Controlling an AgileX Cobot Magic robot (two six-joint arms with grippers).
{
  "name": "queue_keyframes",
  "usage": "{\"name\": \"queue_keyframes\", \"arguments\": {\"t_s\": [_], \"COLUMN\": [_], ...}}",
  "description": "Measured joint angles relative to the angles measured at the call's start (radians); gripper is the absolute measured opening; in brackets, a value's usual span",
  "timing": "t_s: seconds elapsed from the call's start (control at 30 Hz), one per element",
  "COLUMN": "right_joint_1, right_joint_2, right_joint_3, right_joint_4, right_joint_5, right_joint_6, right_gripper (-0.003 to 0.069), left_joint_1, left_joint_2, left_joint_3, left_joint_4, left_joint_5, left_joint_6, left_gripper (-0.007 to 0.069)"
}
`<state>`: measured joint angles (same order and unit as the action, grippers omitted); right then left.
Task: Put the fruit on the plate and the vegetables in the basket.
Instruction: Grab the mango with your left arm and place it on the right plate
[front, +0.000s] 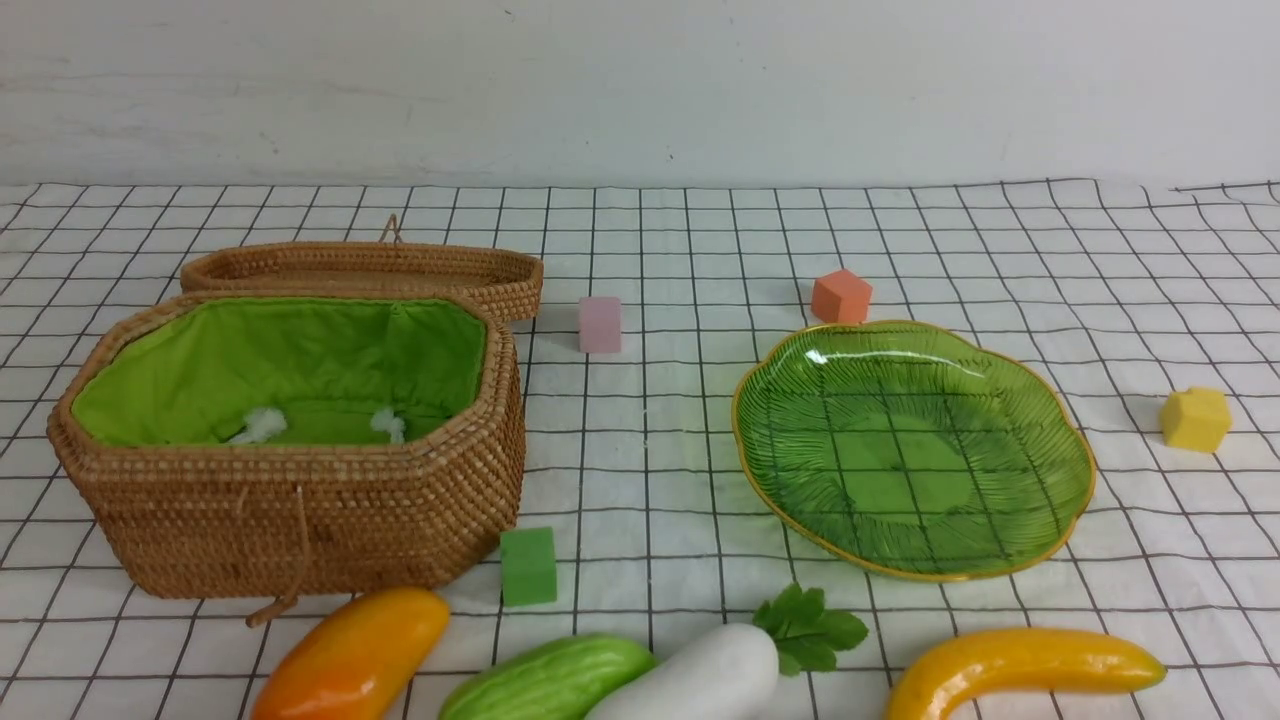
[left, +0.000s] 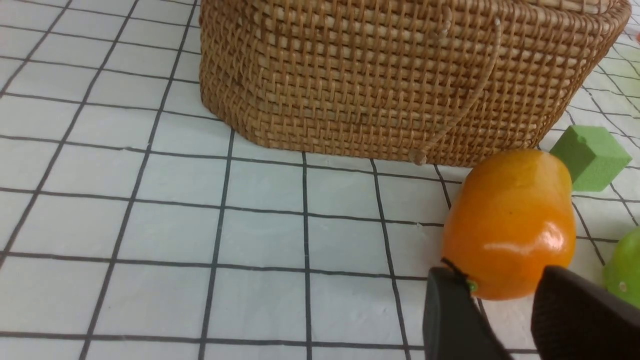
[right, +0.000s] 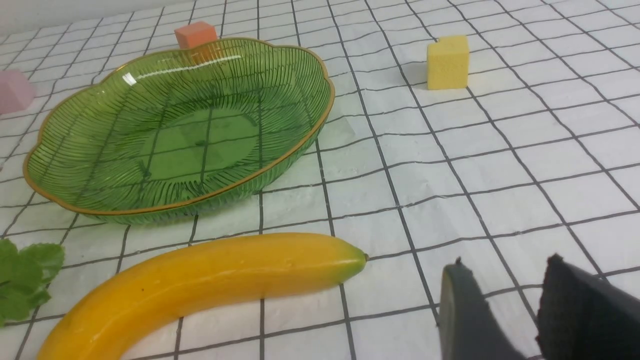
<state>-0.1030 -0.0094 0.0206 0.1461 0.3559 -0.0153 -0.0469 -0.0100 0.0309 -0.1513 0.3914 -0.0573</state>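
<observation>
At the near edge of the counter (front: 640, 470) we have the left tool (left: 495, 280) parted, empty, mango (left: 510, 225) just ahead, long axis pointing away toward the basket (left: 375, 75); right tool (right: 505, 267) parted, empty, banana (right: 200, 285) beside it, lying crosswise; plate (right: 280, 170) beyond.

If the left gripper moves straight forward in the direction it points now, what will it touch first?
Most likely the mango, just ahead of the left gripper; the basket stands behind it.
</observation>
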Motion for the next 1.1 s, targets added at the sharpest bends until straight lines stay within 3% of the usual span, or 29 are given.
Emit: {"name": "queue_keyframes", "arguments": {"t_s": [0.23, 0.4, 0.67, 0.73, 0.9, 1.1], "right_joint_1": [0.014, 0.074, 0.074, 0.074, 0.074, 0.074], "right_joint_2": [0.0, 0.0, 0.0, 0.0, 0.0, 0.0], "right_joint_3": [0.0, 0.0, 0.0, 0.0, 0.0, 0.0], "right_joint_4": [0.0, 0.0, 0.0, 0.0, 0.0, 0.0], "right_joint_5": [0.0, 0.0, 0.0, 0.0, 0.0, 0.0], "right_joint_6": [0.0, 0.0, 0.0, 0.0, 0.0, 0.0], "right_gripper": [0.0245, 0.0245, 0.0245, 0.0245, 0.0245, 0.0245], "left_joint_1": [0.0, 0.0, 0.0, 0.0, 0.0, 0.0], "left_joint_2": [0.0, 0.0, 0.0, 0.0, 0.046, 0.321], "left_joint_3": [0.0, 0.0, -0.018, -0.084, -0.339, -0.797], "left_joint_4": [0.017, -0.091, -0.356, -0.375, -0.353, -0.112], "left_joint_5": [-0.029, -0.252, -0.8, -0.818, -0.729, -0.249], "left_joint_6": [0.001, -0.006, -0.146, -0.163, -0.172, -0.134], "left_gripper": [0.0239, 0.0239, 0.0239, 0.0239, 0.0239, 0.0239]}}
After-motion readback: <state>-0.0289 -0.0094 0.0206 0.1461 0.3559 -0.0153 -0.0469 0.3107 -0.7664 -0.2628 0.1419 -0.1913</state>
